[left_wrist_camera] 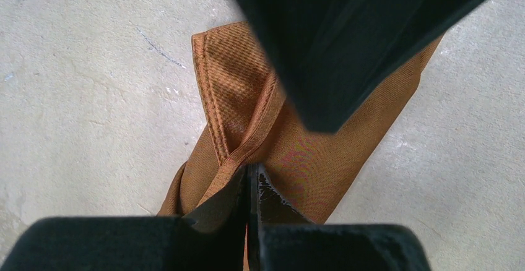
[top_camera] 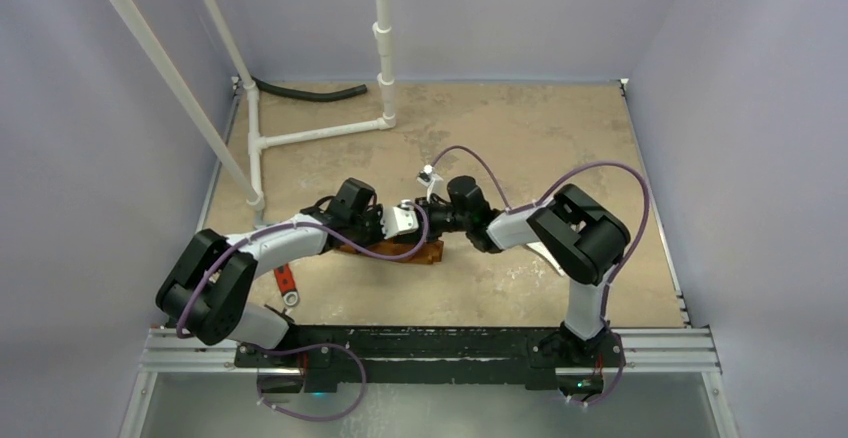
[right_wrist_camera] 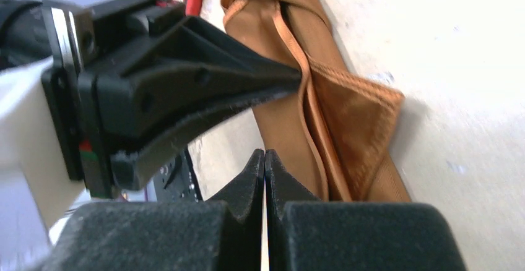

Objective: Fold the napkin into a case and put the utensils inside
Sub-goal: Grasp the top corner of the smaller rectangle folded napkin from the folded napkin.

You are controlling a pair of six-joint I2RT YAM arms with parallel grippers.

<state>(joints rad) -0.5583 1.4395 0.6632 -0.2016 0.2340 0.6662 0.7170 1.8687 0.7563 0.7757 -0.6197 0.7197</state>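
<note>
Left gripper (left_wrist_camera: 251,175) pinched napkin (left_wrist_camera: 334,172) hem, likely pinning the fold; right gripper (right_wrist_camera: 265,159) clenched just above, not touching it.

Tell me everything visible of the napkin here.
The napkin is rust-orange woven cloth, slightly shiny, with a stitched hem. It lies on the table gathered into a long narrow strip, one hemmed corner folded over on top. The left gripper is shut on a hem fold. The right gripper, also shut, is held just above the cloth; it pinches none. From above, the arms hide most of it.
</note>
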